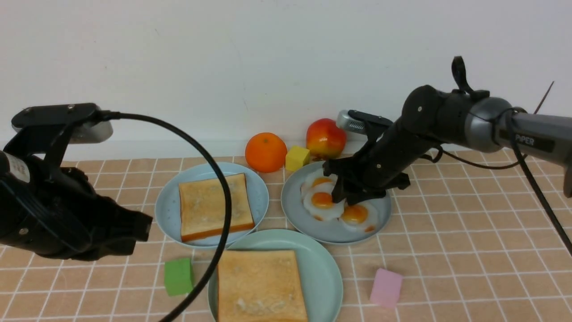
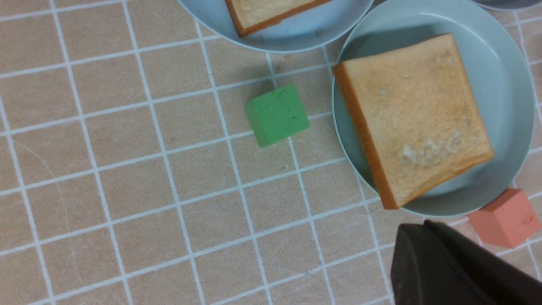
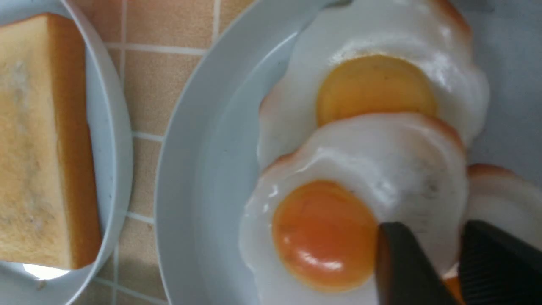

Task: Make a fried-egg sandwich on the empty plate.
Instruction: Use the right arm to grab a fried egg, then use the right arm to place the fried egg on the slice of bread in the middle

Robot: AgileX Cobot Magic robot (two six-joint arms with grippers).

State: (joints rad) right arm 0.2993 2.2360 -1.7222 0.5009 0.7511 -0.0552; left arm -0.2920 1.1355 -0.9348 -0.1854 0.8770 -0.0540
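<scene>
The sandwich is barely begun. The round pale mint-green plate [image 1: 326, 268] sits nearest the robot on the tiled bench [image 1: 469, 232]. One square golden-brown toy toast slice [image 1: 261, 286] lies flat on it, its top bare. I judge the base laid, with filling and lid to come. The second toast slice [image 1: 213, 205] lies on the round sky-blue plate [image 1: 257, 188], behind and to the left. Three white toy fried eggs overlap on the round grey-blue plate [image 1: 292, 214], behind and to the right.

The right hand [image 1: 342, 194] reaches down at the middle egg [image 1: 322, 203]. In the right wrist view its dark fingers [image 3: 398, 262] stand close together with the egg's white edge between them. Whether they already press it, I cannot tell. The egg looks flat, not raised.

The left hand [image 1: 134, 230] hangs over the bench's left side near the small green cube [image 1: 178, 276]. Its wrist view shows both fingers, shut together. Nothing shows in it.

The three plate rims crowd together, so the egg's way to the mint plate is short and open. The pink block [image 1: 386, 287] lies to the right, clear of it. The orange [image 1: 265, 152], yellow cube [image 1: 297, 158] and red apple [image 1: 325, 137] sit behind the plates by the wall. The left arm's black cable [image 1: 223, 197] loops before both toast plates in the front view and could get in the way there.
</scene>
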